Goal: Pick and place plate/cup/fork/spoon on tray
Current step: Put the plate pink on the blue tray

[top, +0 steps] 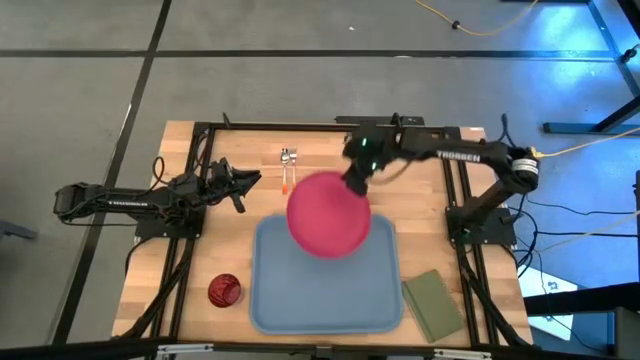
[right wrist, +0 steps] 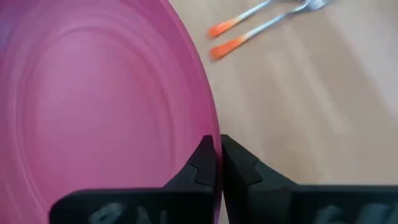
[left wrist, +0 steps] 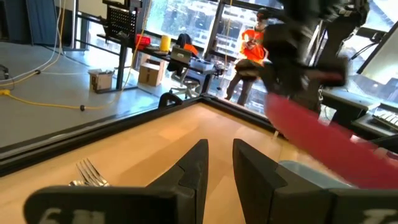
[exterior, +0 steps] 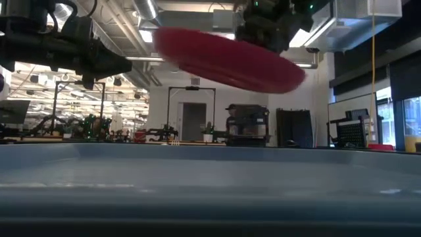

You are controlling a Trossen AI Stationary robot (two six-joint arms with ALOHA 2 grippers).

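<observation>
Holding the round flat pink-red plate [top: 328,213] by its rim alone, your right gripper [top: 355,183] has its fingers [right wrist: 204,163] clenched on the plate's edge, and the plate hangs tilted in the air over the far edge of the large light blue rectangular tray [top: 325,300] with the raised rim. That thin edge hold is your main risk: the plate's weight sits well out from the pinch, so a quick swing or a sudden stop could make it pivot or slip out and drop. If you release it while it is tilted or only partly over the tray, it may catch the rim and end up half on the wooden bench [top: 260,150].

Your left gripper [top: 243,183] waits above the bench near its left edge, its fingers [left wrist: 194,167] parted a little and grasping nothing. It is near the plate's path, so keep the arms apart.

The small fork [right wrist: 273,22] with the thin orange handle and the matching spoon [right wrist: 239,22] lie side by side near the far edge of the bench; a low sweep could knock them. The small dark red translucent cup [top: 225,290] stands near the front-left corner, just beside the tray. An olive-green rectangular pad [top: 433,305] lies by the tray's right side.

The only writing you can make out is white lettering on the right arm [top: 455,155], which looks like "TROSSEN"; I cannot read it with certainty.
</observation>
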